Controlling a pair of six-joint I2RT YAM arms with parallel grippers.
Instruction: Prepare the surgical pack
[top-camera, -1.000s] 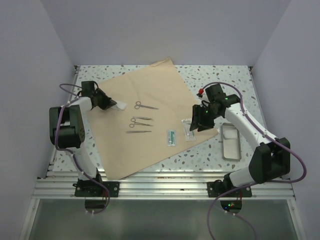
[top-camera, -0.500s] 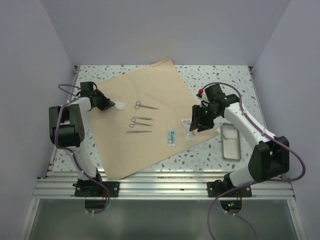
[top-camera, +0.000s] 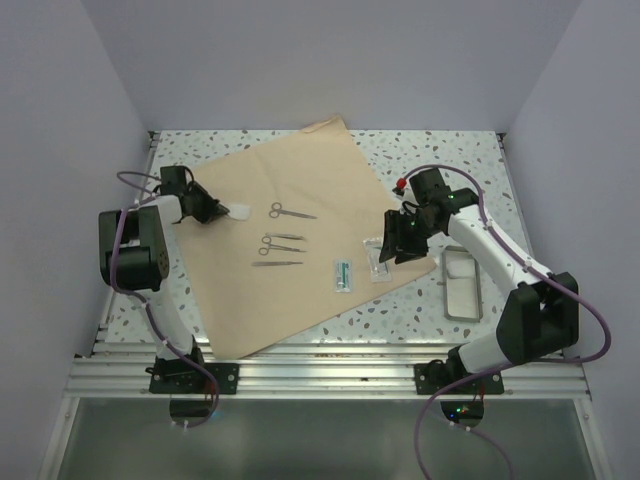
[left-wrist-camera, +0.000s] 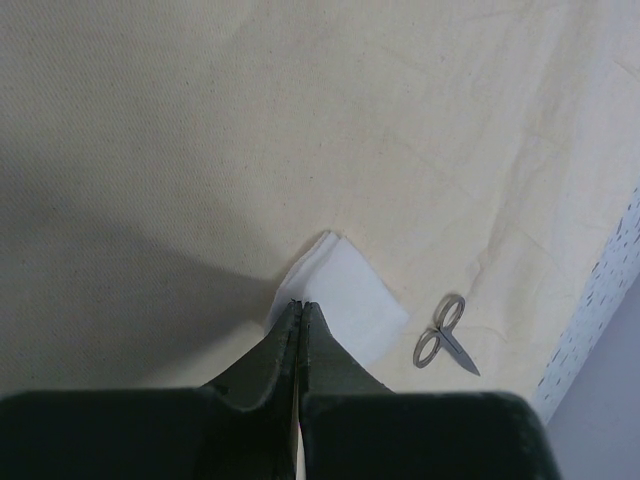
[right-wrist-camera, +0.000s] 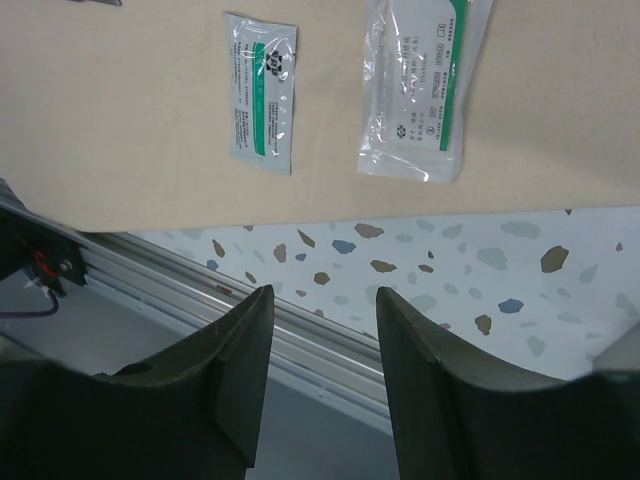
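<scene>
- Surgical pack (top-camera: 290, 300): tan sheet, spread flat and set cornerwise over the left and middle of the worktop (top-camera: 440, 160). One corner reaches the far edge and the opposite one lies close to the near edge.
- Scissors (top-camera: 290, 212): on the pack, toward its far left.
- Three further steel tools (top-camera: 283, 241) (top-camera: 277, 264): on the pack, nearer the near edge than the scissors.
- White pad (left-wrist-camera: 345, 300): on the pack, left of the scissors.
- Green-striped packet (right-wrist-camera: 262, 90): on the pack, right of the tools.
- Clear pouch (right-wrist-camera: 420, 90): at the pack's right corner.
- Left claw (left-wrist-camera: 301, 305): closed, tips meeting at the pad's corner. A pinch cannot be told.
- Right claw (right-wrist-camera: 325, 300): jaws apart, empty, above the pack's right corner.
- Tray (top-camera: 460, 283): on bare worktop near the right edge.
</scene>
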